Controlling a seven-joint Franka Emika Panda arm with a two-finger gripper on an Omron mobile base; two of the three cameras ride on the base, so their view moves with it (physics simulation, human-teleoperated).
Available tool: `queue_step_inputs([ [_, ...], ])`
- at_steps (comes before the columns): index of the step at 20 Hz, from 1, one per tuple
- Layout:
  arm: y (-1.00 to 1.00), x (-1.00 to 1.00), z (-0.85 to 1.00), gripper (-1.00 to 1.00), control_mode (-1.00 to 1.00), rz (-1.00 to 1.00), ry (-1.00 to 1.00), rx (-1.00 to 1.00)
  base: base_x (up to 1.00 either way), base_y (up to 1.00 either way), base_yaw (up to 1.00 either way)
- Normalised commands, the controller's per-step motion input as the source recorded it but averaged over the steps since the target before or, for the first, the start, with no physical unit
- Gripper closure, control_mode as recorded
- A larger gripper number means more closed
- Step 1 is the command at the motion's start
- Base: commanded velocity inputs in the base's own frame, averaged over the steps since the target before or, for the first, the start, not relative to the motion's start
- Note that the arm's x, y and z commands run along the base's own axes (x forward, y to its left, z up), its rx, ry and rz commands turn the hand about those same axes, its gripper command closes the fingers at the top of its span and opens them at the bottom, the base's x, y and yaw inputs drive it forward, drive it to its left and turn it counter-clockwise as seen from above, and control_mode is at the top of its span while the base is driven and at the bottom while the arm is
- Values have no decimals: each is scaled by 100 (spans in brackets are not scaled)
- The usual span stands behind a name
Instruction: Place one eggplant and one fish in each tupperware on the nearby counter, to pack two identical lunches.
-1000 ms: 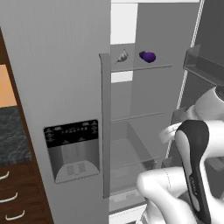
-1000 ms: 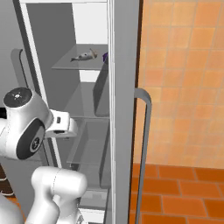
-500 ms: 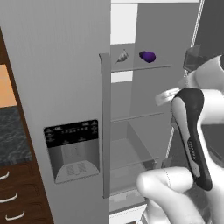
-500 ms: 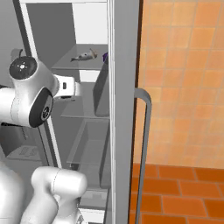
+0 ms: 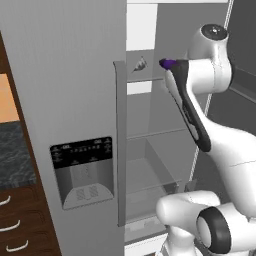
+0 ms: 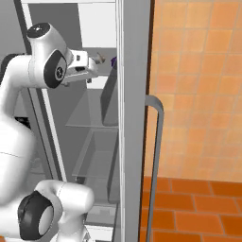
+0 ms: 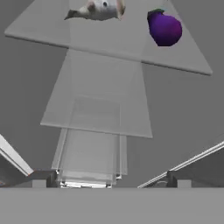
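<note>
Open fridge interior ahead, grey walls, glass shelves [image 7: 175,61] stacked one above another, a clear drawer [image 7: 89,162] low down. My fingertips [image 7: 39,178] stand wide apart at the bottom of the hand view, nothing between them; gripper [image 7: 109,181] empty. Outward from them: lower shelf, then the upper shelf, which carries the eggplant [image 7: 165,29], bright violet, and beside it but apart from it the fish [image 7: 98,8], silvery, partly cut off by the frame edge. In the left base view the hand sits up at shelf height, with the eggplant [image 5: 168,63] just peeking past it and the fish [image 5: 140,64] a little further left, near the closed door's handle [image 5: 120,145]. Counter [image 5: 15,155] shows as a dark marbled strip far left; tupperware not located from here.

Step in hand, as I judge it: approach for the first pick, nothing packed yet. Next move calls for raising and advancing the hand toward the upper shelf, centring the open jaws on the eggplant, then closing. Risk: a glossy oval could roll.
</note>
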Motion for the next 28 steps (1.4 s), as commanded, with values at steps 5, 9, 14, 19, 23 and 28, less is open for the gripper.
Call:
queue_step_inputs([
  [5, -28, 95, 2, -100, -100, -6, -2, -4, 0, 0, 0],
  [9, -19, 100, 1, -100, -100, -2, -4, 0, 0, 0, 0],
  [14, 0, 34, 24, -100, -100, 0, -8, 0, 0, 0, 0],
  [19, -10, 55, 1, -100, -100, 0, -10, 0, 0, 0, 0],
  [23, -14, 85, 1, -100, -100, 0, 0, 0, 0, 0, 0],
  [28, -40, 51, 2, -100, -100, 0, 1, 0, 0, 0, 0],
])
